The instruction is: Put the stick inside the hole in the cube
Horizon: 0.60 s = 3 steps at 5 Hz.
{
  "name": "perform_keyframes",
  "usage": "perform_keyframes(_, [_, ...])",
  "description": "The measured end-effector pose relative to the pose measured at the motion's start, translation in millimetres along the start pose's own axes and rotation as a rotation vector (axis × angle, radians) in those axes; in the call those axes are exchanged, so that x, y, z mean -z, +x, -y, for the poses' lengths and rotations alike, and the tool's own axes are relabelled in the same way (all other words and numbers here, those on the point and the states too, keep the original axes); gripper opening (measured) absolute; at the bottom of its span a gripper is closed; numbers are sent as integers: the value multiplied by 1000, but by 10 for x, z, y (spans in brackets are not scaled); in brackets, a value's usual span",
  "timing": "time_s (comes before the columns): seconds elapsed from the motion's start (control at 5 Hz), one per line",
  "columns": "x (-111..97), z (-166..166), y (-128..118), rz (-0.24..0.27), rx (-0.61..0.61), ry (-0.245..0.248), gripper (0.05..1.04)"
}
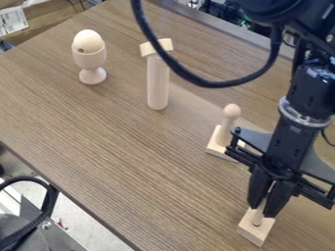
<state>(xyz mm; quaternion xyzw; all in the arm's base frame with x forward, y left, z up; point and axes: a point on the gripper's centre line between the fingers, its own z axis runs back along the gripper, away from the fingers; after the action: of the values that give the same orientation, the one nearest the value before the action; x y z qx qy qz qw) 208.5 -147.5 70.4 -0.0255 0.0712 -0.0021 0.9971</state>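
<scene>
A wood-grain table runs slantwise beneath my camera. Nearest me sits the pale cube, and the stick stands at its hole, its foot apparently just inside, though I can't judge the depth from here. My gripper has its fingers drawn in close around the stick. I read this as the insertion step; next I'd press straight down, then let go. Beyond are a round-topped peg, a mallet-like piece and an egg in a cup.
</scene>
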Motion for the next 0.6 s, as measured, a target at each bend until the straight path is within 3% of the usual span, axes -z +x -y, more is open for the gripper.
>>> perform_keyframes(0.6, [45, -7, 60, 13, -33, 0, 110])
